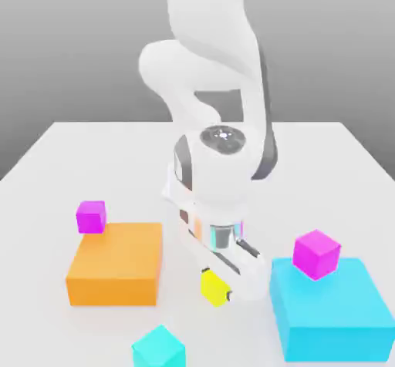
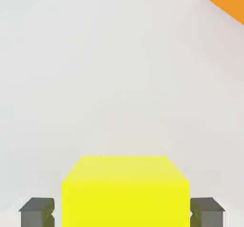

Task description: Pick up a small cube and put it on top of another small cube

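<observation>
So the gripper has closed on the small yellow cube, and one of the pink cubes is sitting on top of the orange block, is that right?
Yes. The gripper is shut on the yellow cube, and one pink cube rests on the large cyan block. The other pink cube stands on the orange block's far corner. The exterior view shows this.
</observation>
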Robot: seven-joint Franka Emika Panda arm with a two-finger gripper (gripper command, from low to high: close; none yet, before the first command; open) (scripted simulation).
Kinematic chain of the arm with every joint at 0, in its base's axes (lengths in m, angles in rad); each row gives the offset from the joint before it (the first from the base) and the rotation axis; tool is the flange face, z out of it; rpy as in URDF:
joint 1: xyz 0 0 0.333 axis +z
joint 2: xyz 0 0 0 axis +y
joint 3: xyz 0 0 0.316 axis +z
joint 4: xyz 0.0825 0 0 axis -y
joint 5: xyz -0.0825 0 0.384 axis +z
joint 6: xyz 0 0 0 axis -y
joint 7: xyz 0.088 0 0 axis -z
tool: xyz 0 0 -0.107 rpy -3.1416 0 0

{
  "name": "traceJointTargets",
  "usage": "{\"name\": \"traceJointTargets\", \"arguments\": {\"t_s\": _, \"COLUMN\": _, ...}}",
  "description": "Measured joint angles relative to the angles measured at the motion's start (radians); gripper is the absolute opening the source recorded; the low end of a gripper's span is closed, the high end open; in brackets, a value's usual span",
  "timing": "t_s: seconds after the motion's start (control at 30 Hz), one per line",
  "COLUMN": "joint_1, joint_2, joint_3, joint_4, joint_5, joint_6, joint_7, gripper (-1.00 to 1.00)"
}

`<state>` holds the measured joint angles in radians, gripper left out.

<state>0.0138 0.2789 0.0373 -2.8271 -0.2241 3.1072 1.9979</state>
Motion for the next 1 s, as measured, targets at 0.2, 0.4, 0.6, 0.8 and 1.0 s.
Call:
{"name": "traceJointTargets", "arguments": {"t_s": 0.2, "joint_1": -0.055, "joint_2": -0.086, "joint_3": 0.071, "joint_4": -0.017, "joint_5": 0.059, "joint_6": -0.068, "joint_7": -0.043, "gripper": -1.0}}
{"name": "traceJointTargets", "arguments": {"t_s": 0.4, "joint_1": -0.048, "joint_2": -0.288, "joint_3": 0.142, "joint_4": -0.033, "joint_5": 0.219, "joint_6": -0.252, "joint_7": -0.192, "gripper": -1.0}}
{"name": "traceJointTargets", "arguments": {"t_s": 0.6, "joint_1": 0.091, "joint_2": -0.431, "joint_3": 0.193, "joint_4": 0.082, "joint_5": 0.28, "joint_6": -0.505, "joint_7": -0.389, "gripper": -1.0}}
{"name": "traceJointTargets", "arguments": {"t_s": 0.8, "joint_1": 0.2, "joint_2": -0.484, "joint_3": 0.251, "joint_4": 0.166, "joint_5": 0.312, "joint_6": -0.645, "joint_7": -0.534, "gripper": -1.0}}
{"name": "traceJointTargets", "arguments": {"t_s": 1.0, "joint_1": 0.195, "joint_2": -0.374, "joint_3": 0.264, "joint_4": 0.143, "joint_5": 0.275, "joint_6": -0.514, "joint_7": -0.511, "gripper": 1.0}}
